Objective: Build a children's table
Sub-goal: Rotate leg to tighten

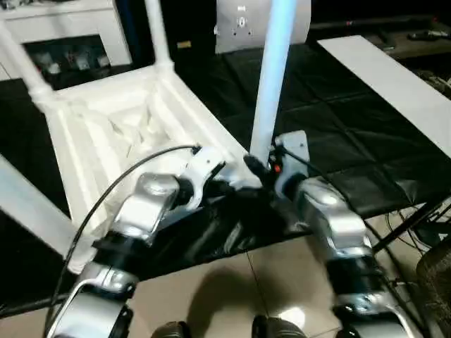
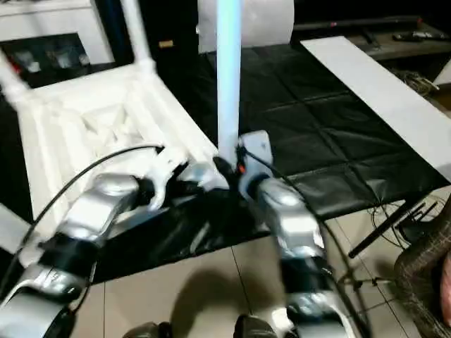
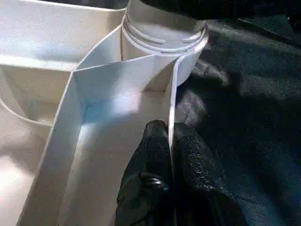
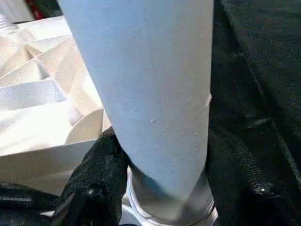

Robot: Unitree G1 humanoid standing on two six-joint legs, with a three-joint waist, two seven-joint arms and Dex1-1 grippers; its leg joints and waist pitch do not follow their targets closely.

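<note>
Reaching forward and down, the right gripper (image 4: 162,188) clamps its two black fingers (image 4: 94,183) around the base of an upright leg (image 1: 271,84), long axis vertical, seated in the near corner socket (image 3: 164,44). Beside it, the left gripper (image 3: 170,160) pinches the tabletop (image 1: 120,134) rim wall. That tabletop lies ribbed side up on the black mat (image 1: 331,134).

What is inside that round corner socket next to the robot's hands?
A white tube leg stands upright in the corner socket, held by the right gripper. The leg's end inside is hidden.
</note>
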